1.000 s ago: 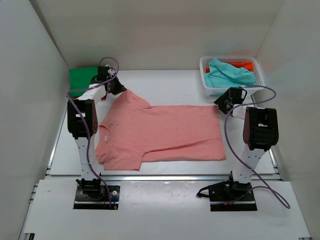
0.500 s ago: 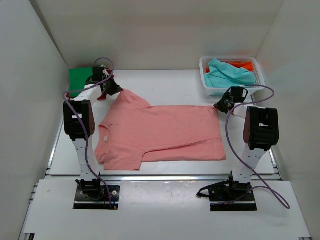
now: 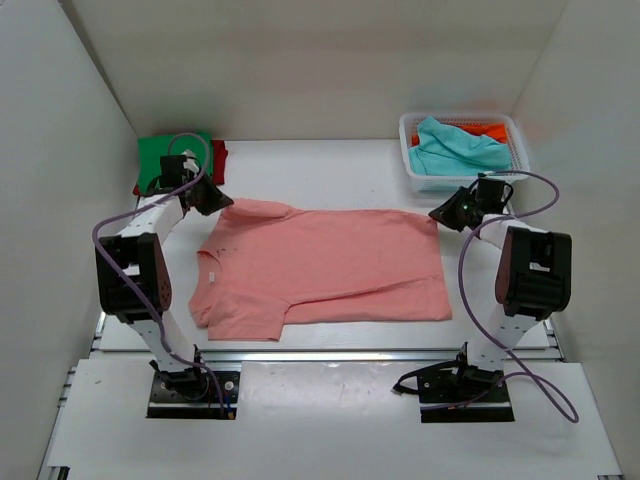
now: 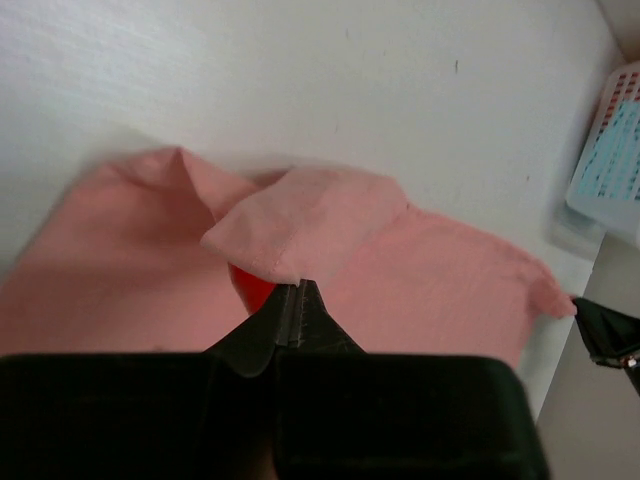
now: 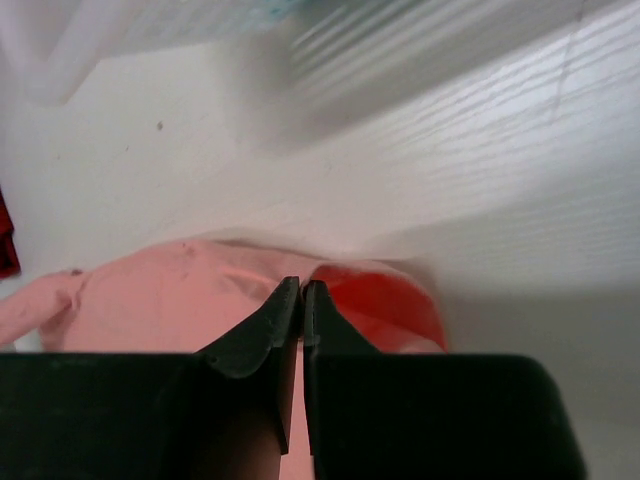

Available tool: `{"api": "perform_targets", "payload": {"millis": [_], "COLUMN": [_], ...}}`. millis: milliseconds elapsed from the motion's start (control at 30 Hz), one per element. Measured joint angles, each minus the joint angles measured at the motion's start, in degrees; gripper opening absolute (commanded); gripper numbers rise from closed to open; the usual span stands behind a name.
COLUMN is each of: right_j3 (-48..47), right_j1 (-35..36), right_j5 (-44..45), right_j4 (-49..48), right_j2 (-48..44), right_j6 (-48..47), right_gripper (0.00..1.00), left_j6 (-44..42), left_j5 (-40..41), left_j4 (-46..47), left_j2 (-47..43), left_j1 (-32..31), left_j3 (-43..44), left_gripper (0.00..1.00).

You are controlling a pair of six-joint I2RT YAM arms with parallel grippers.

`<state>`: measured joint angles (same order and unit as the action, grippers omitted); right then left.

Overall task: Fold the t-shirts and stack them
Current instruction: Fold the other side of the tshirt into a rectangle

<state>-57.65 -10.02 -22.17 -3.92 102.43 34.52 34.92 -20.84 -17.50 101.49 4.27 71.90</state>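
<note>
Basket (image 3: pixel 425 184) holding teal t-shirt (image 3: pixel 455 148) sits beyond right tool (image 3: pixel 437 214).

The salmon-pink t-shirt (image 3: pixel 320 265) lies spread flat in the middle, neck to the left, both far corners lifted, while a green t-shirt (image 3: pixel 165 155) tops a red t-shirt (image 3: pixel 221 155) far left, and a teal t-shirt (image 3: pixel 455 148) covers an orange t-shirt (image 3: pixel 485 128) far right

The salmon-pink t-shirt (image 3: pixel 330 265) was soft, matt cloth, finely knit, creased and puckered where each pincer nipped it. The left pincer (image 4: pixel 298 295) and right pincer (image 5: pixel 302 295) were smooth black plastic with a dull sheen. Beneath them the surface (image 3: pixel 330 175) was white, smooth and matt, with a few dark specks. Beyond the right pincer, the basket (image 3: pixel 428 182) was glossy white lattice plastic holding a matt teal t-shirt (image 3: pixel 455 150).
</note>
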Motion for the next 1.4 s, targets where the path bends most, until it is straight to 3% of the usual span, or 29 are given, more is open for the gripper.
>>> {"api": "perform_targets", "payload": {"millis": [433, 1033, 1400], "right_j3": [9.49, 15.34, 17.09], "right_j1": [-3.45, -10.21, -10.62], "right_j5": [-6.49, -10.54, -11.63], "right_j4": [2.36, 6.49, 7.93], "right_j2": [-10.73, -14.95, -15.08], "right_j6": [-6.03, -12.48, -14.86], "right_gripper": [0.00, 0.00, 0.00], "left_j6": [1.33, 2.14, 2.84], "left_j5": [-0.42, 3.61, 5.84], "left_j4": [-1.75, -12.13, -16.37], "left_j2": [-20.06, -39.15, -44.96], "left_j1": [-1.79, -3.28, -3.02], "left_j3": [-19.54, -31.67, -36.48], "left_gripper": [0.00, 0.00, 0.00]}}
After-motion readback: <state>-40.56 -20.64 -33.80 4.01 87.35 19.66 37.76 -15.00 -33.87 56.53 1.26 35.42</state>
